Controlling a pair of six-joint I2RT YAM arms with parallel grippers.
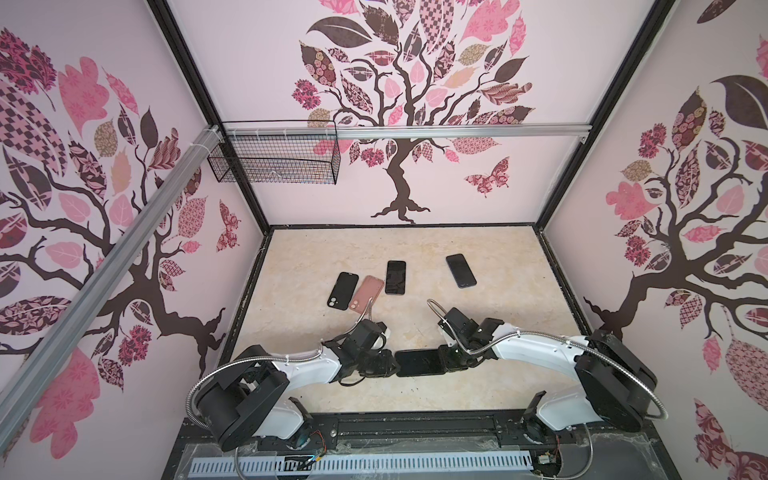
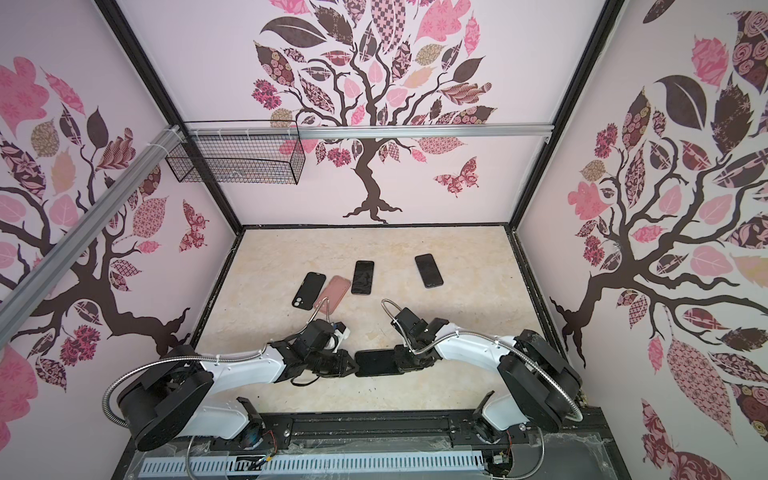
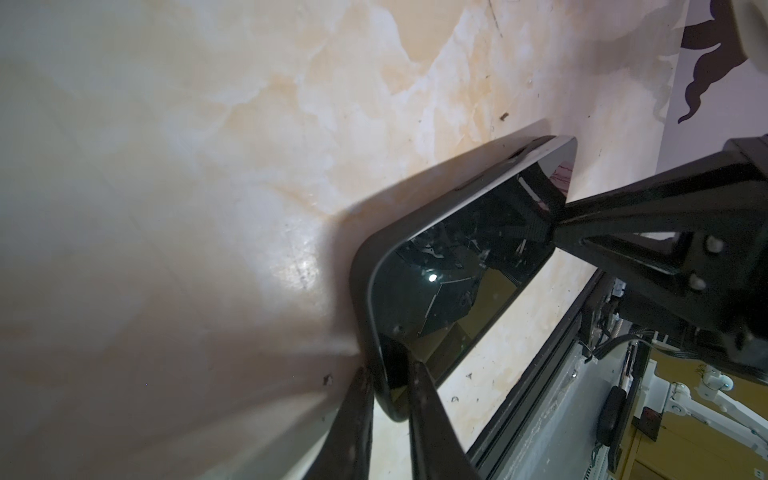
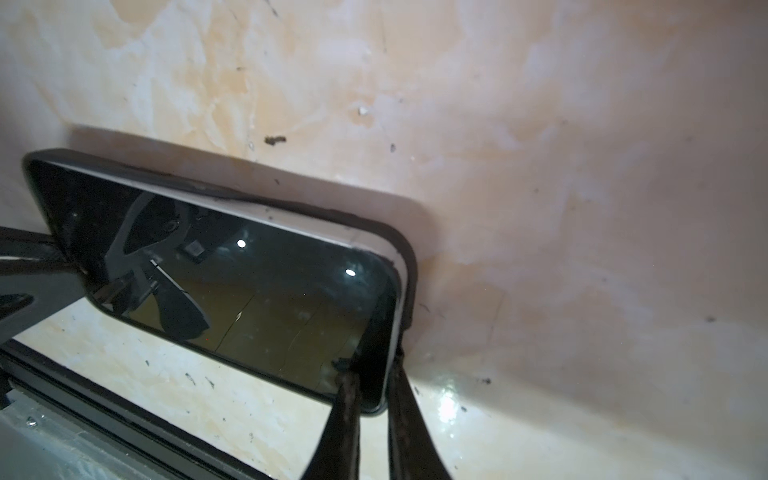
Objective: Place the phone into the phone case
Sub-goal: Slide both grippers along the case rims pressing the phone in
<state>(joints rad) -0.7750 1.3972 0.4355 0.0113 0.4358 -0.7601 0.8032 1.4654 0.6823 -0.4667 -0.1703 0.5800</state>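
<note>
- You have the black glass-fronted phone (image 1: 417,362) near the front edge of the beige marbled worktop (image 1: 498,332). It lies crosswise between the two arms, screen up, and casts a shadow on the surface.
- Your left end effector (image 1: 395,363) stands narrow, clamped on one short end. In the left wrist view one finger (image 3: 428,415) presses on the glass. The other sits behind the black soft phone case (image 3: 361,270) that wraps that end.
- Your right end effector (image 1: 442,359) is almost closed and pinches the opposite short end of the phone. In the right wrist view one finger (image 4: 345,411) lies on the screen and the other reaches behind the end. You cannot tell whether the case is also caught between them.
- At the left-held end the case rim hugs the phone's corner.
- Toward the right-held end the phone's pale side edge shows above the case rim, and the case corner stands off from the phone. The phone is not fully seated there.
- Farther back on the worktop lie a second black phone case (image 1: 343,291) and a pink phone case (image 1: 366,294) just beside it. Next comes one dark phone (image 1: 395,277), then another dark phone (image 1: 461,270) well apart to the right.
- A black wire basket (image 1: 274,160) hangs from the rail on the back wall, at the left.
</note>
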